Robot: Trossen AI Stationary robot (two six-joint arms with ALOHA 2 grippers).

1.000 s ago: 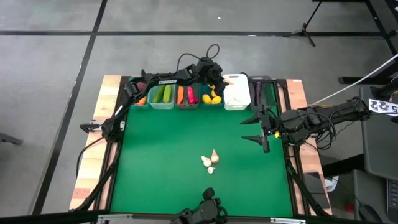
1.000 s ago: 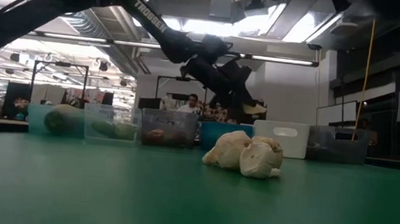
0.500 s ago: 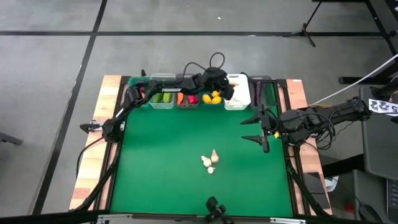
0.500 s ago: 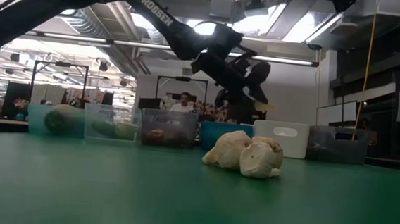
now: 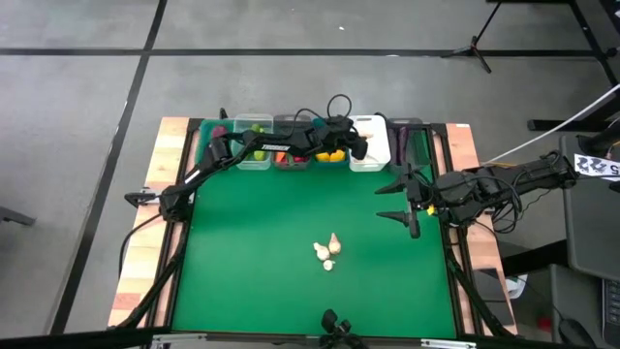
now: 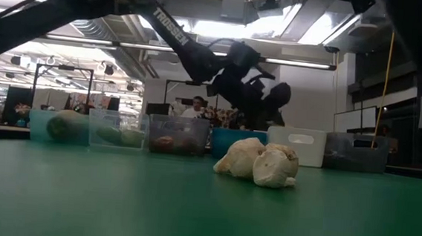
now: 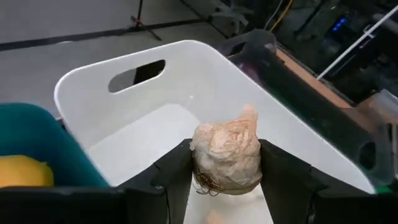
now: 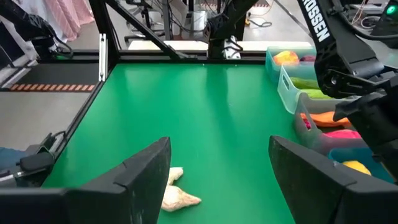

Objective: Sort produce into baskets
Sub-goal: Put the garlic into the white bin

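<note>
The left gripper [image 7: 225, 177] hung over the white bin [image 7: 205, 74], fingers clamped on a garlic bulb [image 7: 226, 155]. The right gripper [image 8: 219, 180] waited with jaws apart above the table's right side, while three more garlic bulbs [image 5: 327, 252] lay mid-mat.

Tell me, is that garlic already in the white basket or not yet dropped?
Not dropped. The left pincer grips the garlic between its fingers, above the white basket.

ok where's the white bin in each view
high view: white bin in the back row, under the left gripper.
low view: right of centre, behind the garlic.
left wrist view: fills the middle, garlic held over it.
right wrist view: not in it.
shared landmark: blue bin beside it.
</note>
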